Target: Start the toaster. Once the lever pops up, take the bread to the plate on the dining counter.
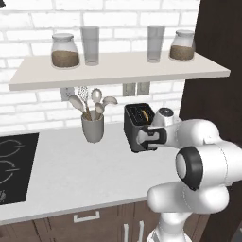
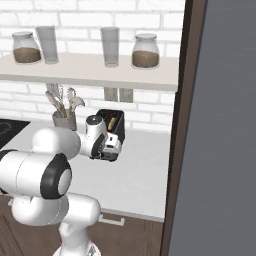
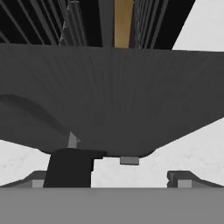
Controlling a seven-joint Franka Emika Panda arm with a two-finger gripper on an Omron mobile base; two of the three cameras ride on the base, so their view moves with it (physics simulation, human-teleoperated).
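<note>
A white brick wall backs the speckled bench. A pale shelf above it carries two jars and two glasses. A black hob sits at the bench's left end; a tall dark cabinet stands at its right.

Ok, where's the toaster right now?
The toaster stands on the worktop against the brick wall, right of the utensil cup, with the hand at its front.

The toaster stands on the worktop right in front of the claw, bread in its slot, utensil cup farther left, shelf above.
</note>
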